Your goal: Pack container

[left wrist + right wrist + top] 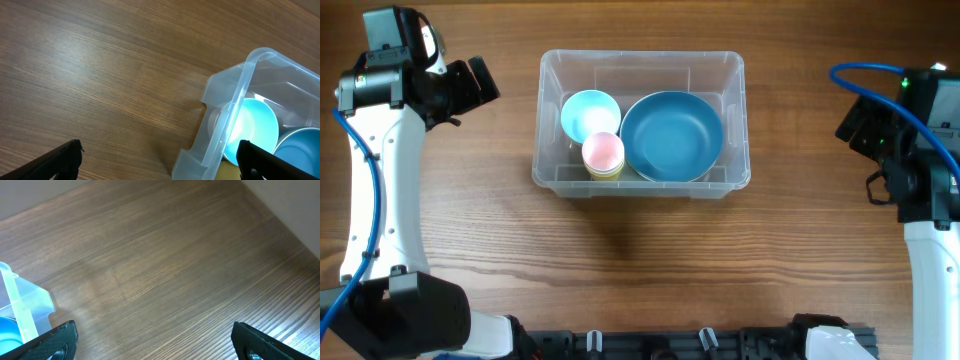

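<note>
Toward the far edge of the worktop [640, 260], mid-width, overhead showed me the container [546, 130] holding a big blue bowl [672, 135], a pale blue bowl [588, 112] and a pink cup [603, 150]. Left wrist: left gripper [159, 160] released, fingers wide, beside the container's corner. Right wrist: right gripper [154, 340] released too, near the right edge.
</note>
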`<action>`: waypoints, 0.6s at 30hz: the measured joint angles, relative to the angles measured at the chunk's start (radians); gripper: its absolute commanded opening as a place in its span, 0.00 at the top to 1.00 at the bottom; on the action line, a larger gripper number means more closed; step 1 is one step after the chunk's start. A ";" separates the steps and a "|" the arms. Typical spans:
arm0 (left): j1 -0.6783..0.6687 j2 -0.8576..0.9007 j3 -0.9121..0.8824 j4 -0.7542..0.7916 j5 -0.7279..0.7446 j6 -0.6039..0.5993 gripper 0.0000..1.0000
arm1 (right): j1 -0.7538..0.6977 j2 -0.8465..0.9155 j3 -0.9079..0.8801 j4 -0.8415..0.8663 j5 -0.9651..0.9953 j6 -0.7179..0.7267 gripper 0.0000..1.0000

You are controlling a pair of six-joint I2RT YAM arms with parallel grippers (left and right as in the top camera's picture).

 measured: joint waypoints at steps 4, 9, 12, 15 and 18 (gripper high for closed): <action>0.000 0.000 0.000 0.000 0.000 0.000 0.00 | 0.000 0.007 0.000 0.000 0.000 0.000 0.00; 0.000 0.000 0.000 0.000 0.000 0.000 0.00 | 0.000 -0.006 0.000 0.000 0.000 0.000 0.00; 0.000 0.000 0.000 0.000 0.000 0.000 0.00 | 0.000 -0.069 0.000 0.002 -0.001 0.004 0.00; 0.000 0.000 0.000 0.000 0.000 0.000 0.00 | 0.005 -0.182 0.000 0.045 -0.008 0.019 0.00; 0.000 0.000 0.000 0.000 0.000 0.000 0.00 | 0.045 -0.321 -0.018 0.148 -0.023 0.035 0.00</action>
